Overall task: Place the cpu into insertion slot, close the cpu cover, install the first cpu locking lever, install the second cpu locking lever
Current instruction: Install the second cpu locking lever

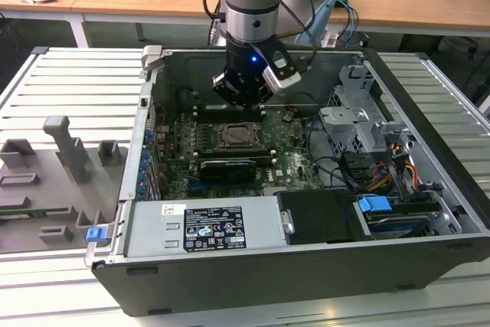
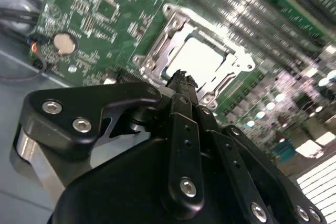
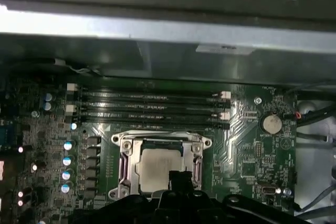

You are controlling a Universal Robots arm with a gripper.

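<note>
The cpu (image 3: 157, 169) lies flat in its socket on the green motherboard (image 3: 247, 150), pale silvery face up; it also shows as cpu (image 2: 202, 59) and cpu (image 1: 237, 138). The cpu cover (image 3: 126, 153) is a silvery frame lying down around the chip, seen again as cpu cover (image 2: 168, 30). My black gripper (image 2: 181, 77) hangs a short way above the socket's edge, fingers drawn together with nothing between them. In the exterior view the gripper (image 1: 243, 102) is inside the open computer case, just behind the socket. I cannot make out how the locking levers stand.
Memory slots (image 3: 152, 106) run beside the socket, with a coin cell (image 3: 271, 124) nearby. Case walls (image 1: 153, 97) ring the board. A power supply (image 1: 207, 227), drive cage (image 1: 360, 124) and cables (image 1: 398, 166) crowd the case. Grey fixtures (image 1: 65, 151) stand at the exterior view's left.
</note>
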